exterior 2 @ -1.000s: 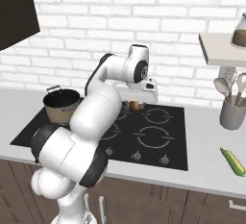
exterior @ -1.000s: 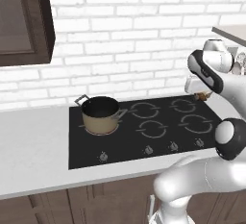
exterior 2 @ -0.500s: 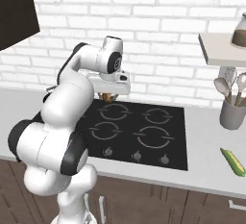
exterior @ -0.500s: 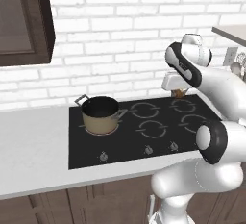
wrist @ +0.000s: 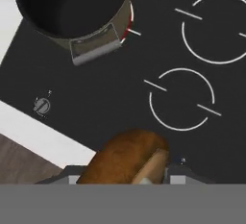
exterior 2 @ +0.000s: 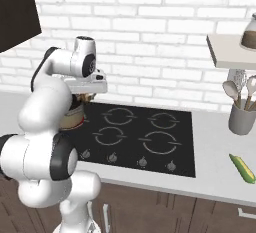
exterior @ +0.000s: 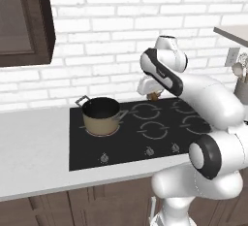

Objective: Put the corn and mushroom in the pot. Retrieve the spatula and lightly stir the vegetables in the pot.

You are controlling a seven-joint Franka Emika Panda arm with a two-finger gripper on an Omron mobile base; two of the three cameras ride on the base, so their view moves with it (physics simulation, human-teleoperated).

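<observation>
A rounded brown mushroom (wrist: 127, 158) is being held clamped in the claw (wrist: 126, 179) short of the tan-gold, dark-lined pot (wrist: 72, 6), so early release risks dropping it onto the black hob (wrist: 158, 50).

Brown mushroom (wrist: 126, 159) low in frame — dark-bottomed pot (wrist: 72, 9) beyond, on black cooktop (wrist: 120, 88).

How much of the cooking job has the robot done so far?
Nothing is finished yet: the pot on the stove looks dark and empty inside. Right now the fingers carry the brown mushroom above the cooktop, not far from the pot. Still left: dropping it in, fetching the corn lying on the counter at the right, then getting a spatula and stirring.
</observation>
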